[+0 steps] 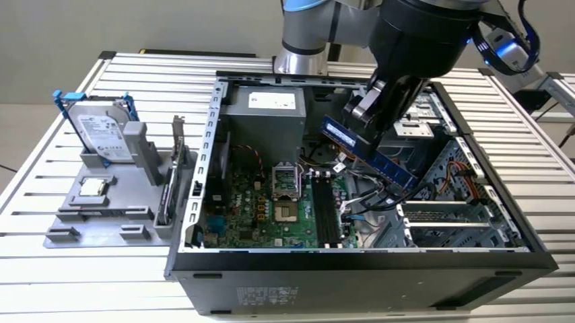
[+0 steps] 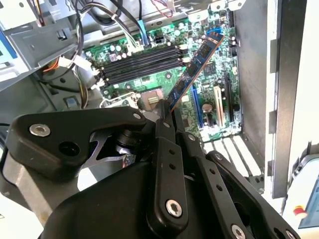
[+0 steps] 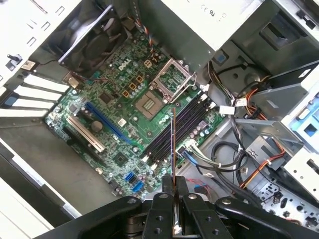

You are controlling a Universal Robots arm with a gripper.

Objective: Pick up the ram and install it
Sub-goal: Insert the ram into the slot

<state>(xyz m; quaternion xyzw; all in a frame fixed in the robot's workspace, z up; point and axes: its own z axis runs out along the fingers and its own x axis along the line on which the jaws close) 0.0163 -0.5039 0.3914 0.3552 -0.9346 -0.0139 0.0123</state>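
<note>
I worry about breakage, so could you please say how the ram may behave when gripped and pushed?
The ram looks stiff: it juts straight from the gripper without sagging. Thin and flat, it is probably light. Gripped near its middle, it might crack or twist under sideways force.

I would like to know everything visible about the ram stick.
The ram is a long, narrow, flat blue circuit board with a row of dark chips. The end effector is shut on it near its middle; both ends stick out free. It hangs tilted inside the open computer case, above the green motherboard, and touches nothing else. It is not seated in the black memory slots; in the first wrist view it appears edge-on, as a thin line over them.
</note>
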